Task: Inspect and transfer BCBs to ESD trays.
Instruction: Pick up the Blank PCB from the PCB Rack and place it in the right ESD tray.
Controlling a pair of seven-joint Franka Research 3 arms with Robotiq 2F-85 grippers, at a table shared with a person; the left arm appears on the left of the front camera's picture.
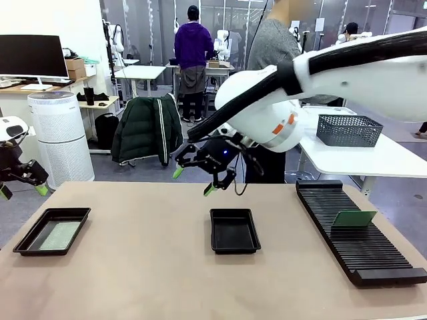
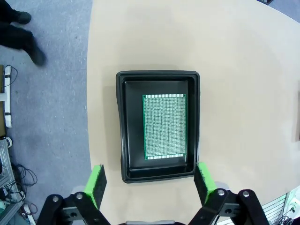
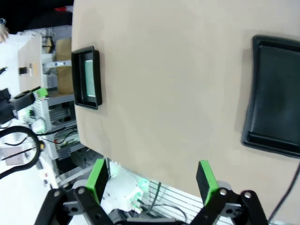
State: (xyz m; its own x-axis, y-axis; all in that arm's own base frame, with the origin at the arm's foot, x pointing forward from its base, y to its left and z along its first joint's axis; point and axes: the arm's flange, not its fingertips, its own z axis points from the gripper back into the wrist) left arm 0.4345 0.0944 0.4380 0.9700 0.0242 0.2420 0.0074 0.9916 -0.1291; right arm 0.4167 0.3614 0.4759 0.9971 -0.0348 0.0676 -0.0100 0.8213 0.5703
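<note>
The left pincer (image 1: 23, 191) and right pincer (image 1: 193, 181) gape empty; the right should likely lift the BCB (image 1: 354, 219) straight from the rack (image 1: 373, 260), edge-gripped.

**Camera setup: one fixed, two wrist-mounted**

Front: fixed on the robot's side, angled slightly down, looking across the table (image 1: 153, 280) to the far side. It is the widest and farthest view.
Left wrist: looks straight down, close over the left tray (image 2: 121, 131) and the board (image 2: 164, 126) in it.
Right wrist: rolled sideways, higher up, oblique over the table.
Overlap: the left tray is in all three views; the middle tray (image 1: 235, 251) is in the front and right wrist views.
</note>
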